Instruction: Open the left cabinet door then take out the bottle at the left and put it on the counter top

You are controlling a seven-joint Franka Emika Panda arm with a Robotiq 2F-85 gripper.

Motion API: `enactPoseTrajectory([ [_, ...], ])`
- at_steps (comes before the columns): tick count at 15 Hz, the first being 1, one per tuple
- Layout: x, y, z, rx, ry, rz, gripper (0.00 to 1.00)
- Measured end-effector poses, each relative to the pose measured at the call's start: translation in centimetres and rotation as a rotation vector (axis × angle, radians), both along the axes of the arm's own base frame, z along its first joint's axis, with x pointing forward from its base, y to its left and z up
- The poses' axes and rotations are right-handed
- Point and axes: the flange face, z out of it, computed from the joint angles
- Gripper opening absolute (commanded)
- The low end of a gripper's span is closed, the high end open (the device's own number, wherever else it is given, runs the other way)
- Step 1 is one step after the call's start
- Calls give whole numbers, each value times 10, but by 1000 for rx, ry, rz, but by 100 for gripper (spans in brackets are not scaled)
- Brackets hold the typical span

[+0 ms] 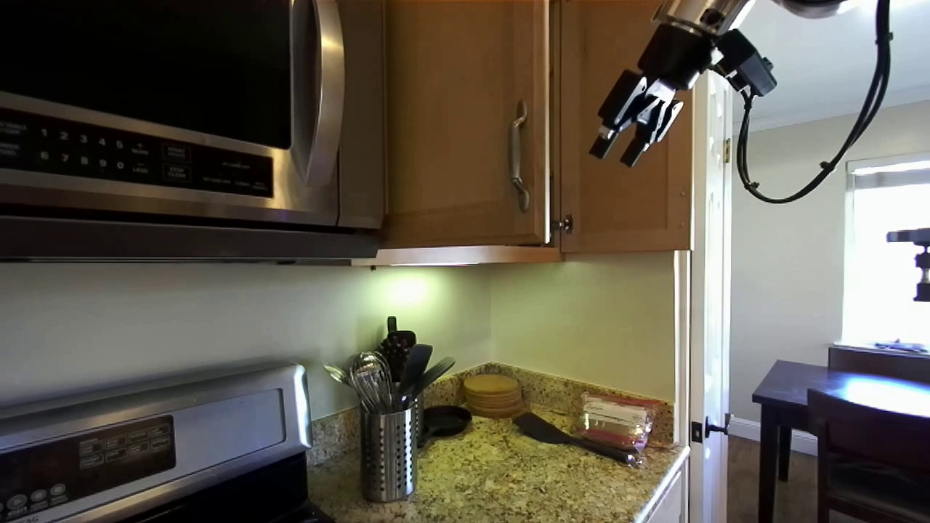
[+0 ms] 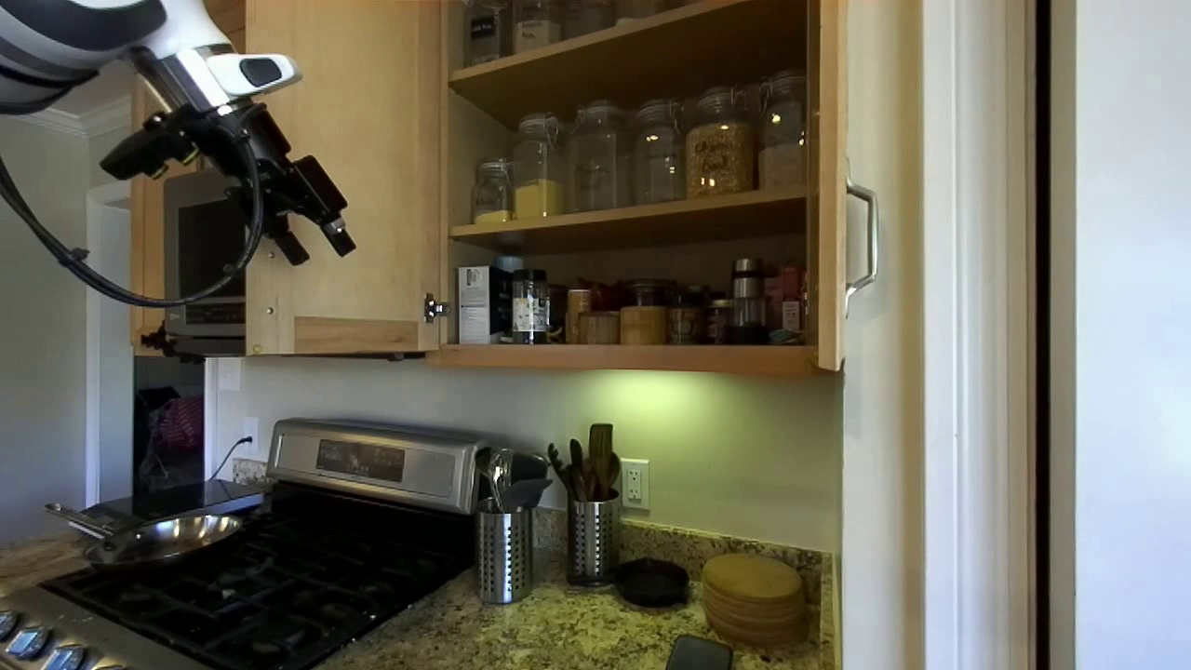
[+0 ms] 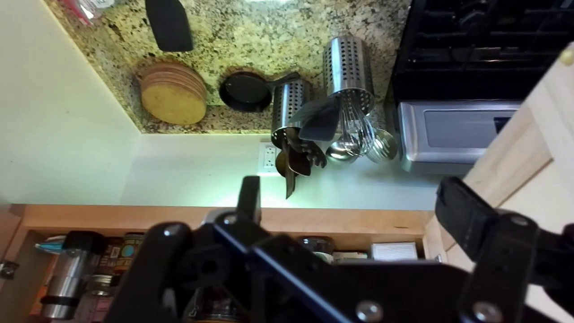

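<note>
The left cabinet door [image 1: 450,131] stands open, its bar handle near the free edge. Its inner face shows in an exterior view [image 2: 363,177] and at the right of the wrist view [image 3: 524,161]. The bottle [image 2: 530,312], dark-capped with a pale label, stands on the lowest shelf beside a white box. What looks like its top shows in the wrist view [image 3: 317,246], partly hidden by the gripper. My gripper [image 1: 616,150] is open and empty, pointing down in front of the cabinet, apart from the bottle; it also shows in an exterior view [image 2: 319,244]. The counter top [image 2: 558,623] lies below.
The white box [image 2: 475,305] stands left of the bottle; several jars and tins stand to its right. Glass jars [image 2: 600,158] fill the shelf above. The right door [image 1: 625,123] is open. Utensil holders [image 1: 389,454], trivets [image 1: 494,396] and a spatula [image 1: 545,430] are on the counter.
</note>
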Motion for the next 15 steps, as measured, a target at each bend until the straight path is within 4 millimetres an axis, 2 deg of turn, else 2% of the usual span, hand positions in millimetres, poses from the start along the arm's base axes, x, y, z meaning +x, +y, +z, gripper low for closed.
enactPoseTrajectory([
  [4,24,-17,-24,-23,61,-58,100],
  [9,74,-34,-59,-9,163,-78,100],
  [13,119,-49,-77,-14,189,-86,100],
  [15,131,-52,-81,-12,197,-88,100],
])
